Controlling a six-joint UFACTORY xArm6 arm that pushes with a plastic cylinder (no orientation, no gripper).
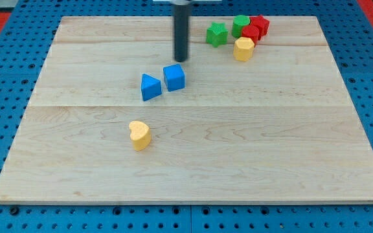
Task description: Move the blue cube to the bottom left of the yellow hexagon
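Pale wooden worktop (193,168) on blue pegboard (5,65). Blue cube (174,77) left of centre, upper half, just beside blue triangle (150,87) on its left, narrow gap between. My tip (182,60) just above cube toward view's top, near its upper edge; contact cannot be told. No claw on this rod, so nothing to spread or pinch. Yellow hexagon (243,48) well apart at upper right, touching red block (250,33); second red block (259,25), green block (241,25) and green star (217,34) clustered there. Yellow heart (139,135) alone, lower left.
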